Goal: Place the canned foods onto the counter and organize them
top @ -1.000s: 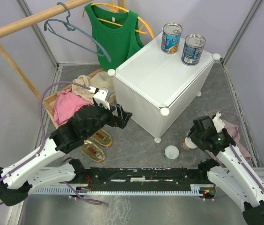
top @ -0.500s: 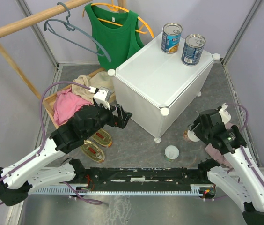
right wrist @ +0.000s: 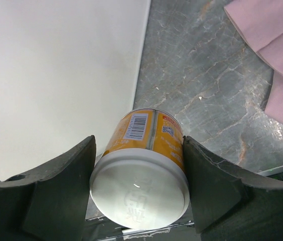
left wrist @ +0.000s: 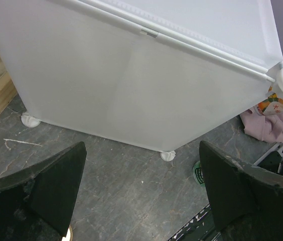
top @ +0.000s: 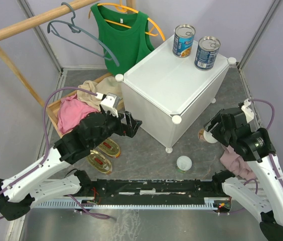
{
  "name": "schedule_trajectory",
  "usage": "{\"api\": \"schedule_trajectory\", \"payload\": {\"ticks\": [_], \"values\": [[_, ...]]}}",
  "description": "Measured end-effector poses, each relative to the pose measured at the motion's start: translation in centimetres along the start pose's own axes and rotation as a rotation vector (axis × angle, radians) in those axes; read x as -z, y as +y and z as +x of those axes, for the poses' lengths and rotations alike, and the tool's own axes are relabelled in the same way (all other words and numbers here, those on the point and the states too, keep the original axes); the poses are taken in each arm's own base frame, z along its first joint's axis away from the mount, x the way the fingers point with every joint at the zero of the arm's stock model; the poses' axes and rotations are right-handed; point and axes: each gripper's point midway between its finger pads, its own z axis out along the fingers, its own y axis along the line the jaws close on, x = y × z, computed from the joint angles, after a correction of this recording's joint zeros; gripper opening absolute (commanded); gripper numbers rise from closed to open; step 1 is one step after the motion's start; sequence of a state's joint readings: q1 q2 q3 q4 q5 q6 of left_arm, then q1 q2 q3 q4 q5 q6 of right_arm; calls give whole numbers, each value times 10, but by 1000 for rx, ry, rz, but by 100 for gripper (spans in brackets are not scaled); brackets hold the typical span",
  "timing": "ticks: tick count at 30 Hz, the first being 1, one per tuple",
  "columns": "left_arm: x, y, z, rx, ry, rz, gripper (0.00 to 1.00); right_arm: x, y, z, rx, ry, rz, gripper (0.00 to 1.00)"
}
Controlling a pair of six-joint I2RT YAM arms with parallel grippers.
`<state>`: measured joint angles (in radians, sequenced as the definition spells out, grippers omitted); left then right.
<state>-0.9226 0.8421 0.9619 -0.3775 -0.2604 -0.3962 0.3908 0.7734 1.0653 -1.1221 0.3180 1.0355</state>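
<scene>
Two tall blue-labelled cans (top: 183,41) (top: 207,52), two small white-lidded cans (top: 184,163) (right wrist: 141,186), two flat gold tins (top: 100,161) (top: 109,147), one white counter (top: 171,80).

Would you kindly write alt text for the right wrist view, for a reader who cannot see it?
The right gripper holds a small orange-labelled can with a white lid between its black fingers. Behind are the white cabinet's side, grey marbled floor and pink cloth.

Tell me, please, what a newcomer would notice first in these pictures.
The large white cabinet in the middle draws the eye, with a tall blue-labelled can and a second tall can on its far corner. Right of it, the right gripper holds a small white-lidded can with an orange label, tilted. A green tank top hangs behind.
</scene>
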Motion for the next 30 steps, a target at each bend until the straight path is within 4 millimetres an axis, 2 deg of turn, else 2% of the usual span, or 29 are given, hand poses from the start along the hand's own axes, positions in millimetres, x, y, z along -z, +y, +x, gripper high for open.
{"api": "schedule_trajectory", "payload": {"ticks": [16, 30], "values": [[-2, -2, -3, 0, 0, 0, 99, 42, 51, -49, -16, -68, -119, 1], [-4, -4, -7, 2, -7, 4, 99, 56, 104, -85, -10, -93, -192, 1]]}}
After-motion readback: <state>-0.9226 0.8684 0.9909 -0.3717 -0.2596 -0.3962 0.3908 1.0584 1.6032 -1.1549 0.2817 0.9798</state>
